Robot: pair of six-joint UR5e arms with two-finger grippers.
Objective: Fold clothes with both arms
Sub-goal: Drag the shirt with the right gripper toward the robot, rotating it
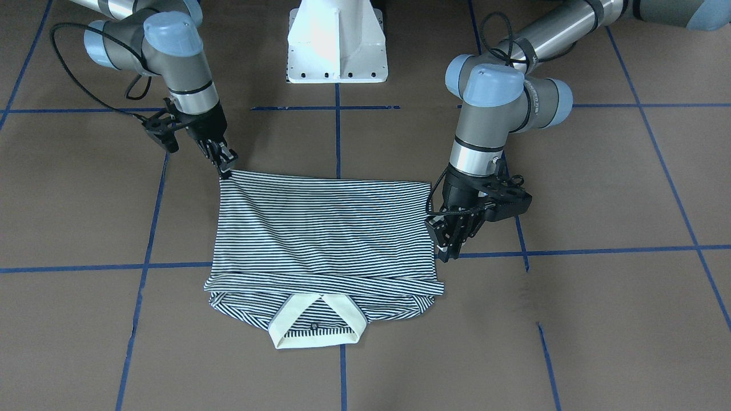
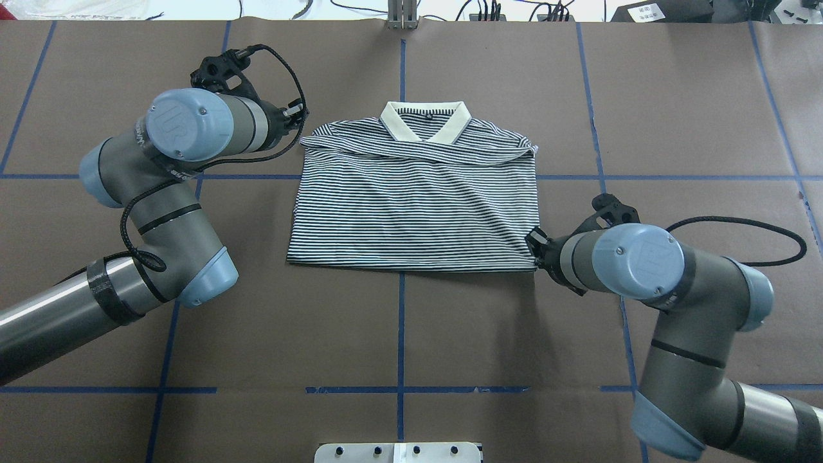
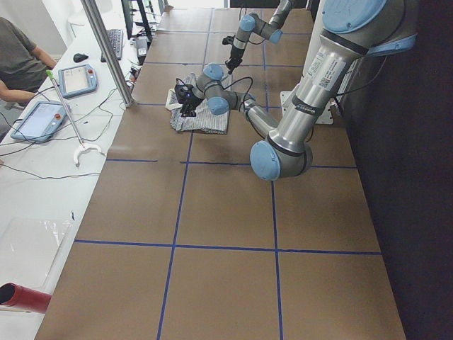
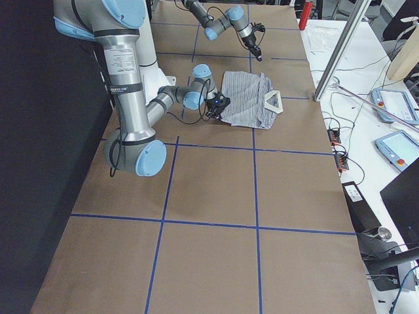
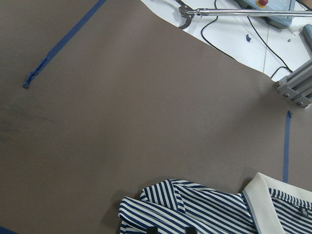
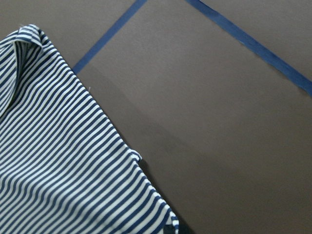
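Observation:
The striped polo shirt (image 1: 322, 234) lies flat on the brown table, sleeves folded in and cream collar (image 1: 317, 337) on the side away from the robot. My right gripper (image 1: 226, 166) sits low at the shirt's hem corner (image 2: 530, 247), shut on it; in the right wrist view the cloth (image 6: 63, 165) tapers to a point at a dark fingertip (image 6: 173, 229). My left gripper (image 1: 449, 251) hovers at the opposite shoulder (image 2: 307, 136). In the left wrist view its two fingertips (image 5: 152, 230) stand a little apart over the folded sleeve (image 5: 161, 204), so it is open.
The white pedestal base (image 1: 337, 45) stands at the table's near edge, behind the shirt. Blue tape lines (image 1: 337, 137) grid the tabletop. A person (image 3: 18, 57) sits at a white side bench with tablets (image 3: 78, 79) and cables beyond the collar side.

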